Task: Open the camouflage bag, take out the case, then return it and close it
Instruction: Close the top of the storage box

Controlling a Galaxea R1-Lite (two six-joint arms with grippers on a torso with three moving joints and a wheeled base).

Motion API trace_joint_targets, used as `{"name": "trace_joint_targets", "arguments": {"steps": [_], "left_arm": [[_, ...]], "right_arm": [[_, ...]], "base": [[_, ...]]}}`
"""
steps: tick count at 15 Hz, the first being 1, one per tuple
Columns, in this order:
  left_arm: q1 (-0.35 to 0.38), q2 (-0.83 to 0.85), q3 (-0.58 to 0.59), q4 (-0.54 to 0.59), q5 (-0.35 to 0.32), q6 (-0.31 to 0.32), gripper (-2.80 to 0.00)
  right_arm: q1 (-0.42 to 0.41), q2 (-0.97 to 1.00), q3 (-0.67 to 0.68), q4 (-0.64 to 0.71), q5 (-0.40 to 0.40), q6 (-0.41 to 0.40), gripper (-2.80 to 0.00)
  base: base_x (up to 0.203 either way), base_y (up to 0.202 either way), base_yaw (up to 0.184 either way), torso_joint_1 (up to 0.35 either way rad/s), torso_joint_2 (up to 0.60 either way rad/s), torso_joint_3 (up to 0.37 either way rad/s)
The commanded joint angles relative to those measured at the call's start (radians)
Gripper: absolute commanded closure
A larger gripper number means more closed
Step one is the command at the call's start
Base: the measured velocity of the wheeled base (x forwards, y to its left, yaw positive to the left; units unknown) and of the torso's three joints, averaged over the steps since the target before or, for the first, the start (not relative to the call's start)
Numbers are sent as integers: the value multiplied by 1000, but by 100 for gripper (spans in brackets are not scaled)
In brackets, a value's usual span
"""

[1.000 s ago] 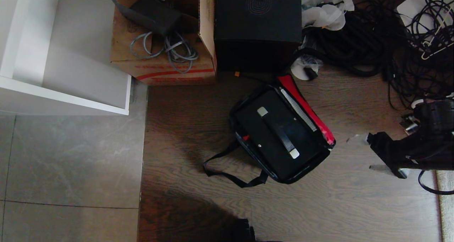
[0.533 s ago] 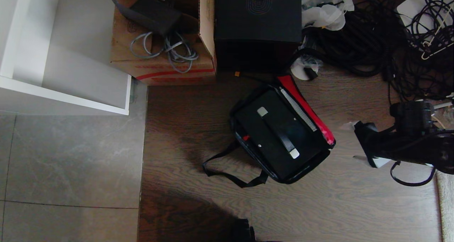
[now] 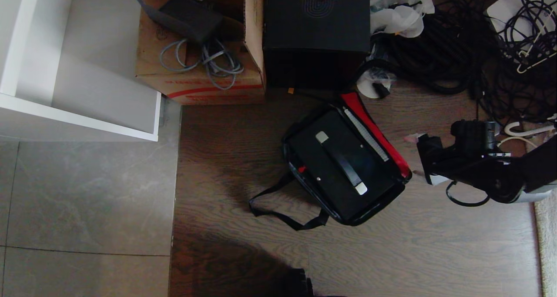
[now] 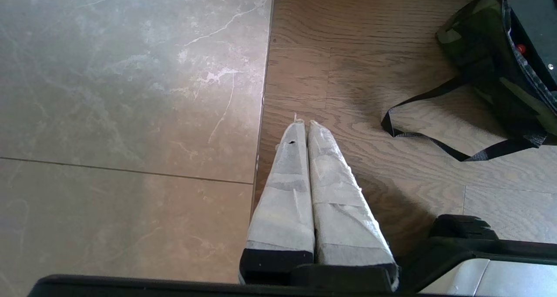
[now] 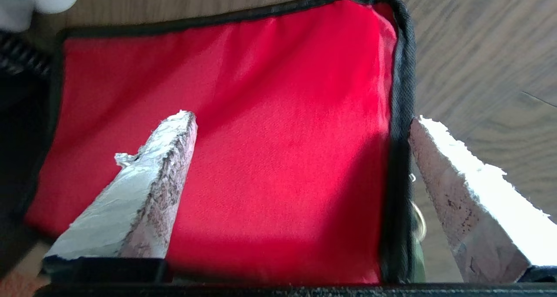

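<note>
The right gripper (image 3: pixel 418 155) has its fingers (image 5: pixel 143 188) spread wide and holding nothing. In the right wrist view they straddle the black-trimmed edge of the red-lined flap (image 5: pixel 243 131): one finger lies over the red cloth, the other over the wooden floor (image 3: pixel 243 131) beyond the trim. In the head view the gripper sits just beside the flap's outer edge, apart from it, on the robot's right of the camouflage bag (image 3: pixel 304 175).

The bag lies open on the floor, its long axis running diagonally from the far left to the near right, with the flap folded out along the right-hand long side. The case (image 3: pixel 341 164) sits flat inside the bag, its handle strap along the same diagonal. A black carrying strap (image 3: pixel 278 210) trails from the bag's near-left corner.

So the flap lies straight ahead of the right fingers, its edge running along the bag's length. With the case in the bag and the lid open, the likely step is taking the flap edge to fold it back over, though whether the case has already been out cannot be told.

The left gripper (image 4: pixel 304 125), its fingers pressed together and empty, hangs above the floor near the strap, farther from the flap. The right arm is plainly nearer.
</note>
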Motion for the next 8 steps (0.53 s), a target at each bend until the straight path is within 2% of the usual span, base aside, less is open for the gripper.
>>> {"name": "trace_joint_targets", "arguments": {"steps": [1, 5, 8], "left_arm": [[0, 0, 8, -1, 2, -1, 0], [0, 0, 8, -1, 2, -1, 0], [0, 0, 8, -1, 2, 0, 0]], "right_arm": [[2, 69, -33, -2, -1, 12, -280], [12, 52, -47, 127, 2, 27, -280], [22, 61, -51, 127, -1, 40, -280]], "base": [[0, 0, 0, 0, 0, 0], [0, 0, 0, 0, 0, 0], [0, 0, 0, 0, 0, 0]]}}
